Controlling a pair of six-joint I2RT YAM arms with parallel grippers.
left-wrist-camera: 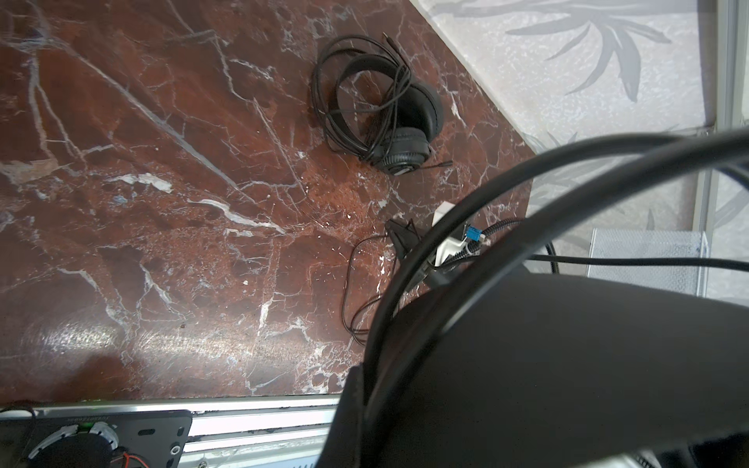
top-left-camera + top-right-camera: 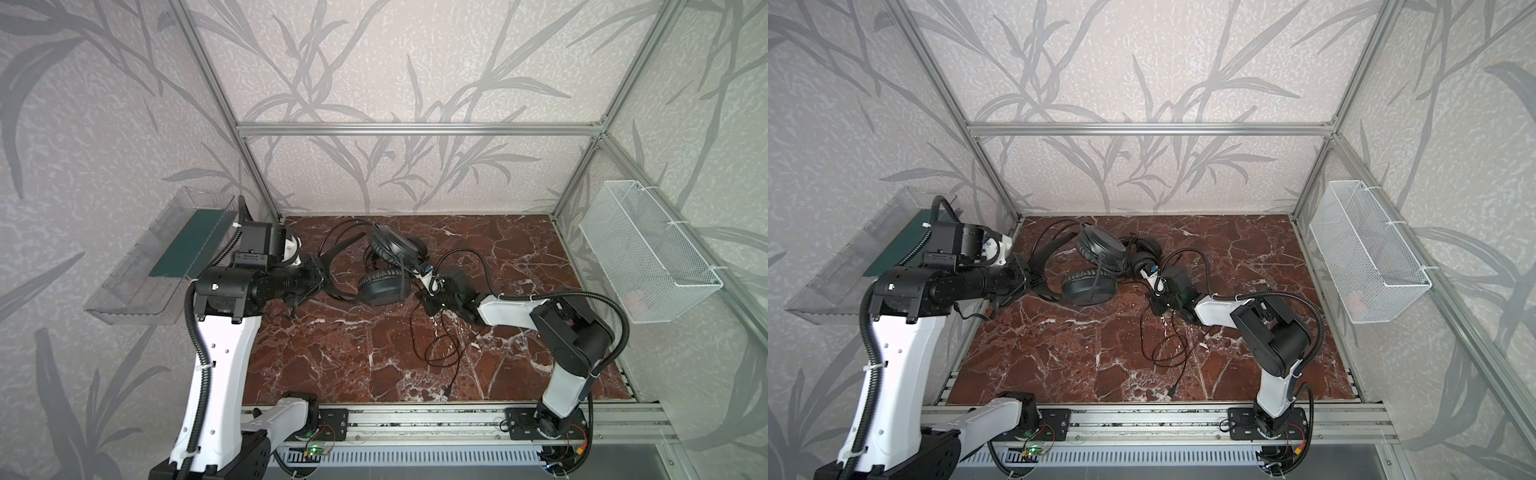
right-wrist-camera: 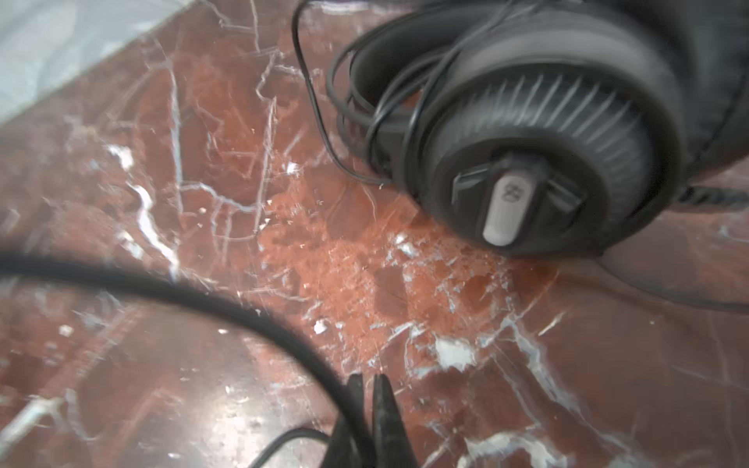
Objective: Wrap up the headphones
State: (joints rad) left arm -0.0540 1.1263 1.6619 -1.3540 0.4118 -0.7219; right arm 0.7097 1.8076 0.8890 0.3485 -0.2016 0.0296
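Pinching the cable (image 3: 182,292), right hand (image 3: 367,405) showed closed tips only in its wrist view; left hand (image 2: 319,271) gripped a headband (image 2: 343,245).

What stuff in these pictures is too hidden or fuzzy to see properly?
- Left wrist view: the left gripper cannot be seen; the headphones it holds fill that corner.
- Right wrist view: blurred. The right gripper has its jaws shut, but whether they pinch the cable is unclear.
- In a top view: the plug is too small to identify.
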